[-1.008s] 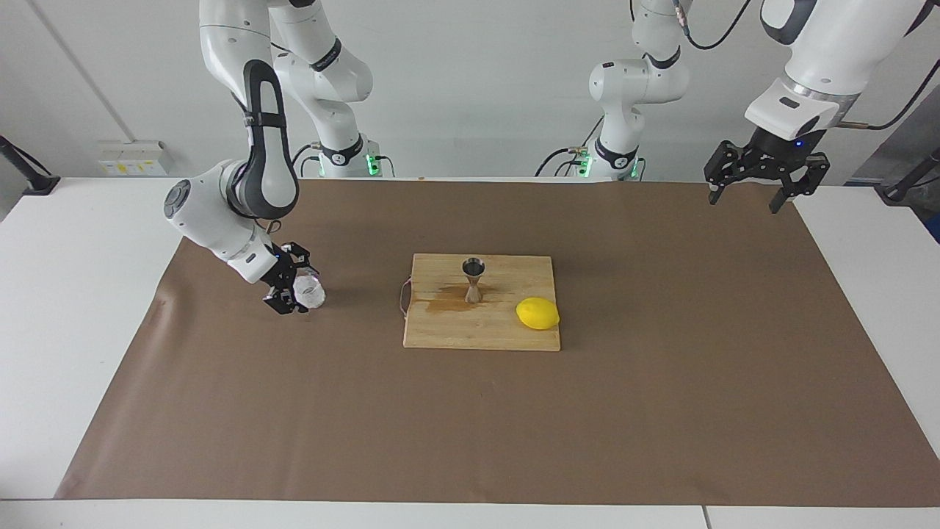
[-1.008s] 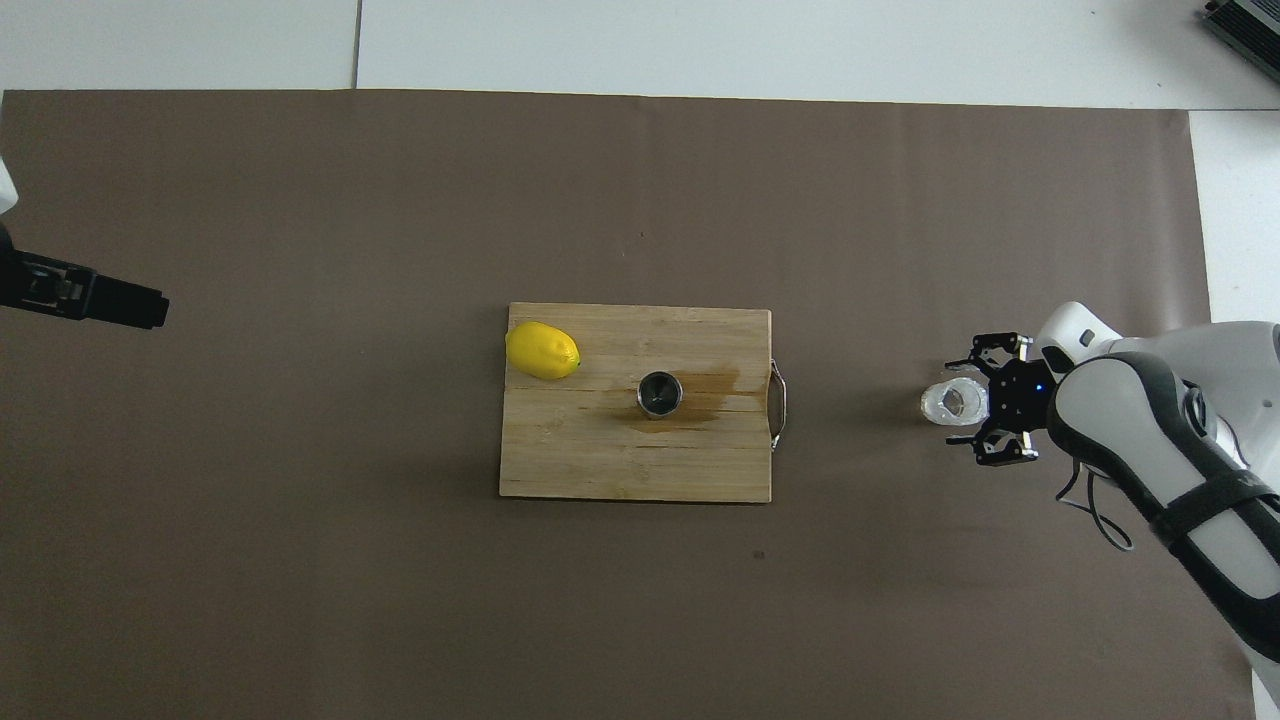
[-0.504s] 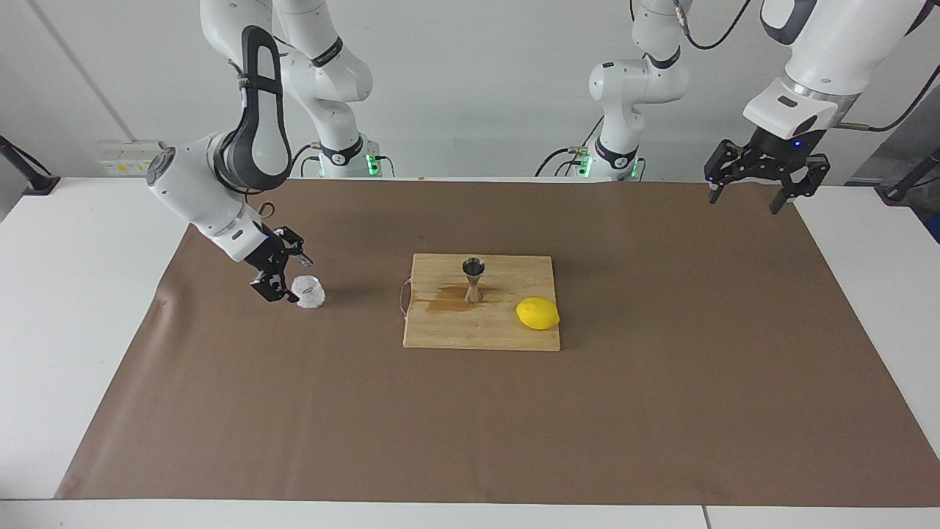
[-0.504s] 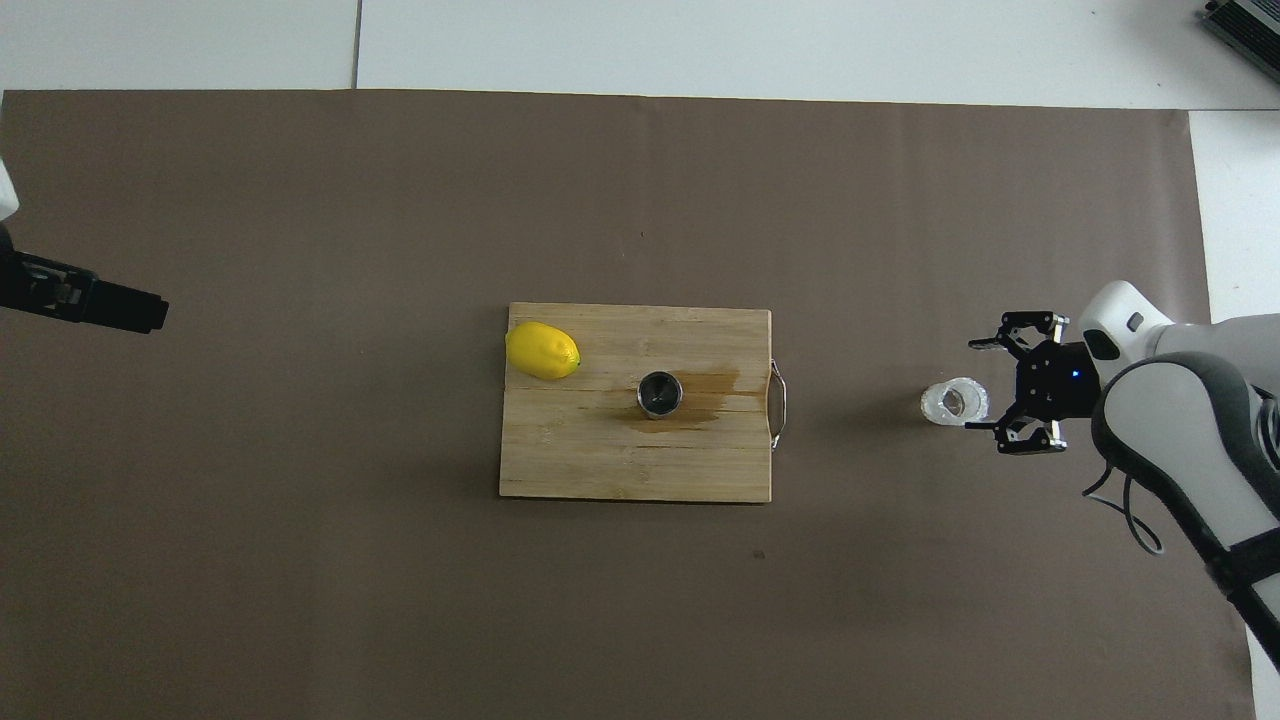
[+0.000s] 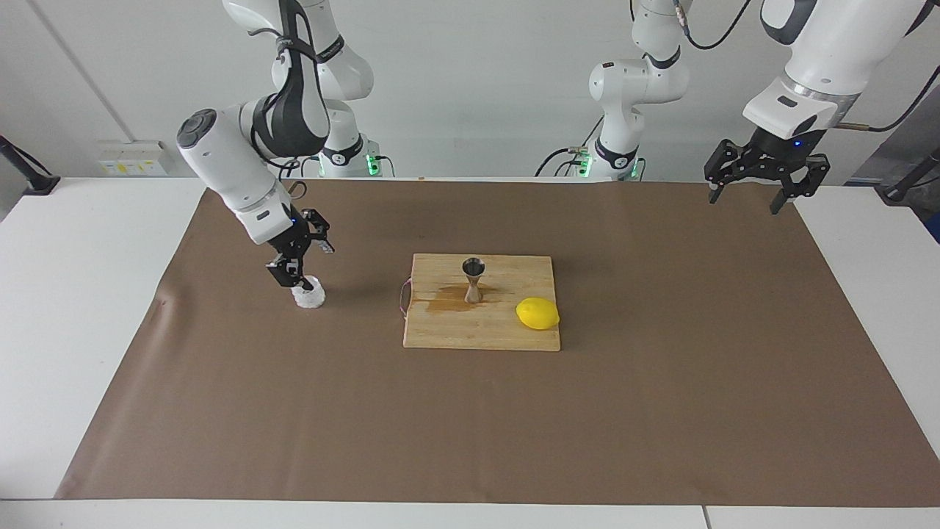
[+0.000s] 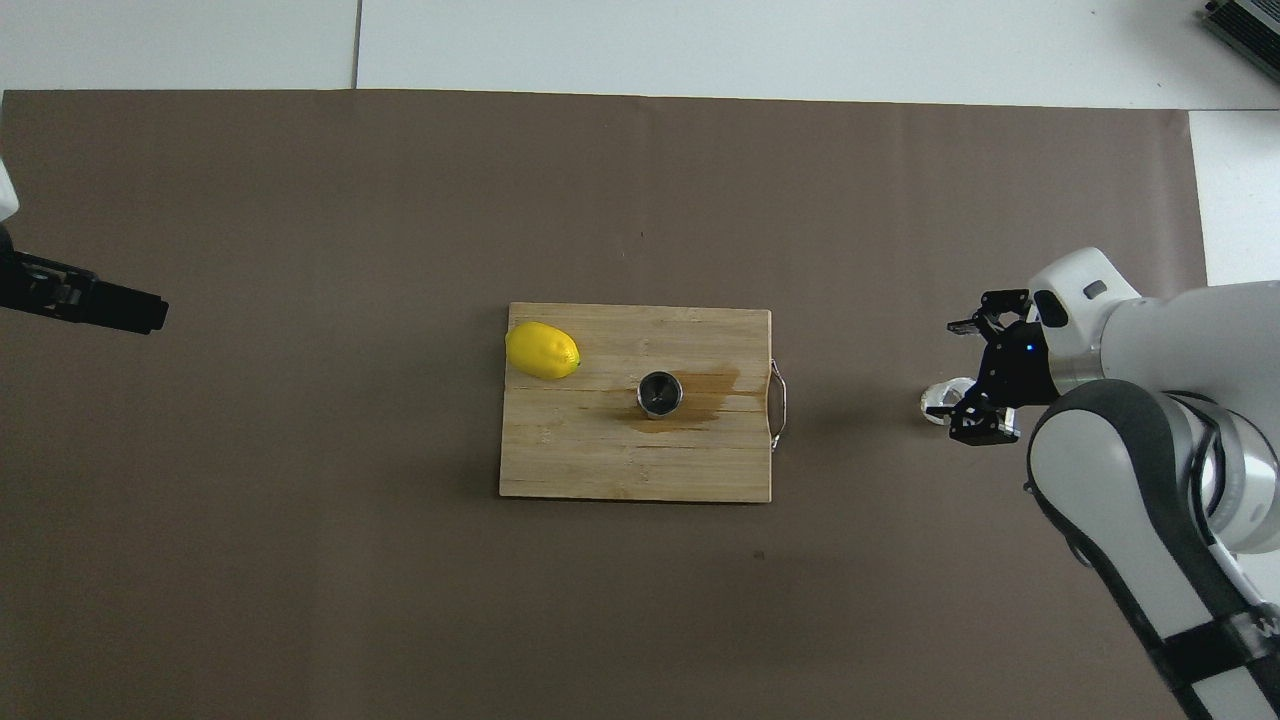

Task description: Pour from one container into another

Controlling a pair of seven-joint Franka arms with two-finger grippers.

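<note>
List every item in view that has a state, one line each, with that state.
translucent cup: upright on the brown mat, toward the right arm's end, not held.
steel jigger: upright on the cutting board, beside a wet stain.
lemon: lying on the board's corner.
cutting board: flat on the mat, stained.
right gripper: open, raised over the cup.
left gripper: open, waiting above the mat's edge.

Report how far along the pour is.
Looks done: a wet stain spreads on the board beside the jigger, and the cup stands on the paper. In hand: nothing; the open right gripper hangs above the cup. Left gripper waits, open. Left: likely nothing.
</note>
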